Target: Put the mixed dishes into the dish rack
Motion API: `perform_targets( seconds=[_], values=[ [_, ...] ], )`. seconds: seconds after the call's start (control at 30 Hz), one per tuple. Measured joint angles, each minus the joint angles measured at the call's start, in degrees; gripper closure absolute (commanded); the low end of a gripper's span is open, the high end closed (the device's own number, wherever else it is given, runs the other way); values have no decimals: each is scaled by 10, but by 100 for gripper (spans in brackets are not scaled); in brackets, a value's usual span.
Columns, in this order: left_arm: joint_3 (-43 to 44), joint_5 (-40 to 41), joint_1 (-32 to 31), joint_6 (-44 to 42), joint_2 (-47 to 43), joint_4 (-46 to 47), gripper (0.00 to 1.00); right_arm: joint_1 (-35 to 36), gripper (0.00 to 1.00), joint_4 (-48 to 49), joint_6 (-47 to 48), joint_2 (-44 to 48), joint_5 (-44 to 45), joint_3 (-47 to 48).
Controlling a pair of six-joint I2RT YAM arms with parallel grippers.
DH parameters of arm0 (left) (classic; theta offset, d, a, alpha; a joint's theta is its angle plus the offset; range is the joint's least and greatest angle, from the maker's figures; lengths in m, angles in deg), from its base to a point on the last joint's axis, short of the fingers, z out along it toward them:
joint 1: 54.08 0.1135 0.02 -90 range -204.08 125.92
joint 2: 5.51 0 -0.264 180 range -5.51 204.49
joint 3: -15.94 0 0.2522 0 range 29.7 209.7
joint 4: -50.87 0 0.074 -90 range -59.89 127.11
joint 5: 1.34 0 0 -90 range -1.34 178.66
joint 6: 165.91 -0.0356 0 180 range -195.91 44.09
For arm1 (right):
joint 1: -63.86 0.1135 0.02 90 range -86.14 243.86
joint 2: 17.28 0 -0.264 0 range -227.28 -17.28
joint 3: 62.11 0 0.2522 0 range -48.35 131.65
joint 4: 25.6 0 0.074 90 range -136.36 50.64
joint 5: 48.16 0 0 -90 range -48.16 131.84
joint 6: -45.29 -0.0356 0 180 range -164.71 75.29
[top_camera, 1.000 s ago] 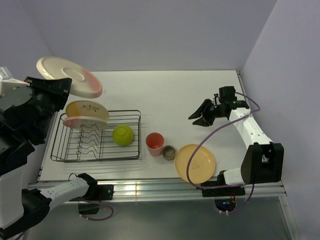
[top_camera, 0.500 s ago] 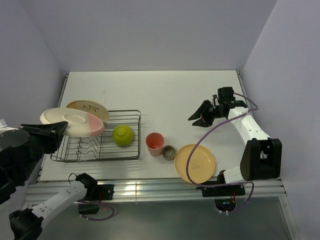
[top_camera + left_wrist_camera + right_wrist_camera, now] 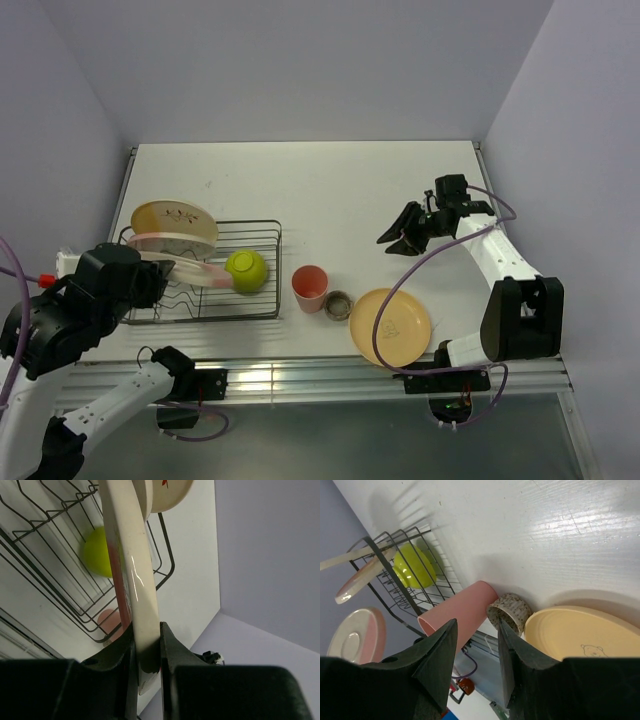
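Note:
My left gripper [image 3: 152, 280] is shut on the rim of a cream-and-pink plate [image 3: 190, 270], held tilted, its far edge down among the wires of the dish rack [image 3: 262, 300]. In the left wrist view the plate [image 3: 135, 580] runs edge-on from my fingers [image 3: 170, 645] into the rack [image 3: 167, 567]. A cream sprig plate [image 3: 175, 220] and a pink-rimmed plate [image 3: 165, 243] stand at the rack's back left. A yellow-green bowl [image 3: 246, 270] sits in the rack. My right gripper [image 3: 400, 236] is open and empty above the table.
A pink cup [image 3: 309, 287], a tiny grey-brown cup [image 3: 338, 304] and a yellow-orange plate [image 3: 390, 325] sit on the table right of the rack. The right wrist view shows them too: cup [image 3: 457, 612], small cup [image 3: 510, 612], plate [image 3: 585, 635].
My left arm has brought the cream-and-pink plate down from high at the back left to the rack and tilted it in. The right arm has hardly moved.

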Motion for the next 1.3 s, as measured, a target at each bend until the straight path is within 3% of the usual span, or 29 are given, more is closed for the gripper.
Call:
perform_targets(
  seconds=[0.4,0.83,1.3],
  values=[
    [-52,30,0,9,16,21,100,0,55,-17,16,-38,2,2],
    [-106,67,2,10,48,104,100,0,55,-48,53,-83,4,31],
    [-106,72,83,-14,92,129,100,-3,56,-62,67,-129,-5,53]
  ],
)
